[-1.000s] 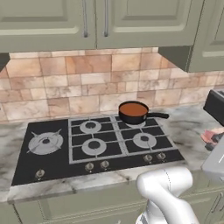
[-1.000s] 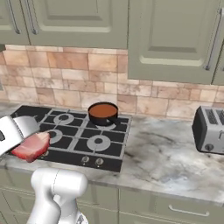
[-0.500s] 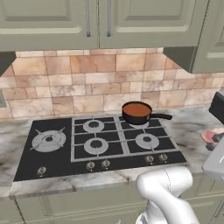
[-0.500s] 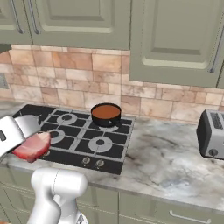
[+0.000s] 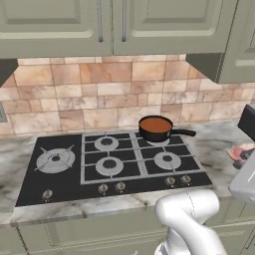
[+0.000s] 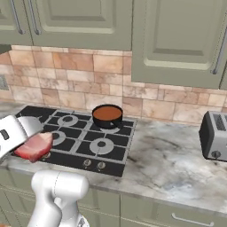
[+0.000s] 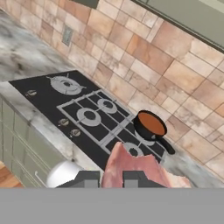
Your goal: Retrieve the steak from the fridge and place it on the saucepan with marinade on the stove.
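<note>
Apparently hand (image 6: 33,144) grips steak (image 6: 35,146), toaster (image 6: 215,135) rightward

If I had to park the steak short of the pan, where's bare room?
Bare marble counter between the stove and the toaster. Front burners are free too. Crowded: back burner under the saucepan with marinade.

Sage-green wall cabinets (image 5: 109,25) hang above a tan stone-tile backsplash (image 5: 99,94); a grey marbled counter (image 6: 177,164) carries a toaster (image 6: 214,135) at right.

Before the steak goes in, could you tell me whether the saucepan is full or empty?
Not empty: the saucepan holds orange-brown liquid, visible from above on the stove.
</note>
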Tool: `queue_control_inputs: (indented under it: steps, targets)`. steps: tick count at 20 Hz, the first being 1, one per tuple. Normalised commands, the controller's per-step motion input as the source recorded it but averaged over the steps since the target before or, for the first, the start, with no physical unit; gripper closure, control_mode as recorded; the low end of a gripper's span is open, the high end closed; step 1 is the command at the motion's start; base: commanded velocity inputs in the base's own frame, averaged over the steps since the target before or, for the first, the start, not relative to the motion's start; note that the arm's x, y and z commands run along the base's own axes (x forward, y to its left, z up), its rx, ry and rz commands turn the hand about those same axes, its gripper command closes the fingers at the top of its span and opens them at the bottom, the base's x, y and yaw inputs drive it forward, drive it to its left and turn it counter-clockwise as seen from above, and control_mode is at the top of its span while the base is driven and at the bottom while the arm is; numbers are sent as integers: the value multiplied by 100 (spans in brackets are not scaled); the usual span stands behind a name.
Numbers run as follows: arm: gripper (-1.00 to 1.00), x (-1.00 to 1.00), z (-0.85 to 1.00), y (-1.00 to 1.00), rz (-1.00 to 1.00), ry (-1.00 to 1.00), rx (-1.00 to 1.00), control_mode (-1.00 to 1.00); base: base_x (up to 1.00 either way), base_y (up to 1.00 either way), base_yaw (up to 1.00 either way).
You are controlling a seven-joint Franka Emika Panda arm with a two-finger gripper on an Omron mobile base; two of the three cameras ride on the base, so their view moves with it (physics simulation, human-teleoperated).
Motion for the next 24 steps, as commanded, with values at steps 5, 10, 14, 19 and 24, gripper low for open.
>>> queue_control_inputs:
  steps: [5, 10, 14, 19, 24]
  targets:
    - [100, 55, -1, 0, 0, 0, 0, -100, 0, 0, 0]
    - [100, 38, -9, 1, 0, 0, 0, -100, 0, 0, 0]
    - [100, 32, -29, 6, 0, -2, -1, -100, 0, 0, 0]
    - [100, 39, -25, 9, -4, -1, -2, -100, 0, 0, 0]
    - [100, 29, 0, 4, -13, 0, 0, -100, 0, 0, 0]
